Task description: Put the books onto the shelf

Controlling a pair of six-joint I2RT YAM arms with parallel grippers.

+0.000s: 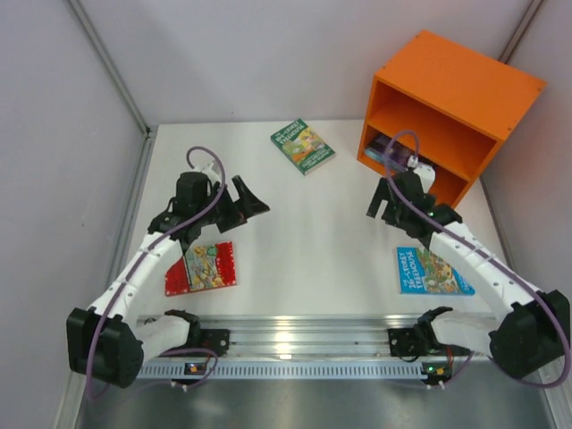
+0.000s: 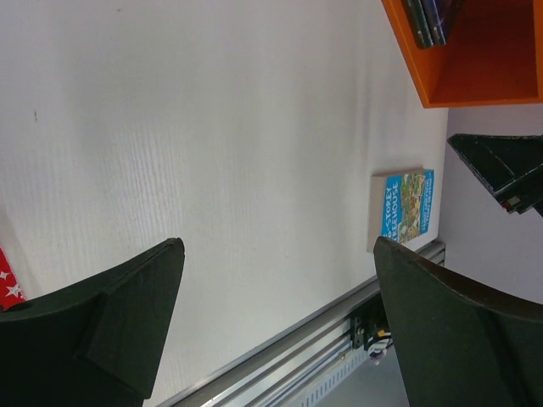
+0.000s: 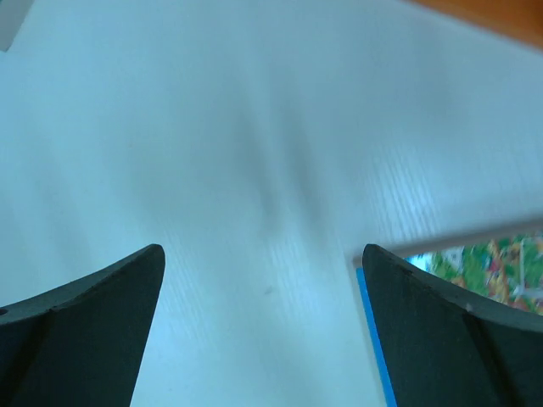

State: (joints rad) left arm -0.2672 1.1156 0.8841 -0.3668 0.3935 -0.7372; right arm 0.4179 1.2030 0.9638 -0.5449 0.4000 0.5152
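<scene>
In the lower compartment of the shelf (image 1: 451, 94), upper right of the top view, there's dark stock in already: a purple book (image 1: 389, 152), and possibly a second beside it. Three more lie flat on the counter (image 1: 295, 223), well apart: green book (image 1: 303, 146) at upper middle, red book (image 1: 202, 267) at lower left, blue book (image 1: 433, 271) at lower right.

These look like fairly thick paperbacks, so I'd judge them light, floppy and probably slick on the cover. Lying flat, they leave little for a finger to get under. The best bet is an edge, pinched near the spine where the book is stiffest, to limit sagging on the way to the shelf.

Left tool (image 1: 243, 213) hangs over bare counter, beyond and to the right of the red book, with its fingers wide apart and nothing between them. Right tool (image 1: 384, 210) is just in front of the shelf, also spread and empty.

The left wrist view looks between the left tool's fingers (image 2: 280, 288) across bare counter to the blue book (image 2: 405, 208). It also catches book spines (image 2: 428, 17) inside the shelf (image 2: 475, 59), which the top view barely resolves, and a sliver of red book (image 2: 8, 284) at the left edge.

The right wrist view is blurred. It shows the right tool (image 3: 263, 280) open, with the blue book (image 3: 484, 271) at lower right. Only the top view shows the green one.
</scene>
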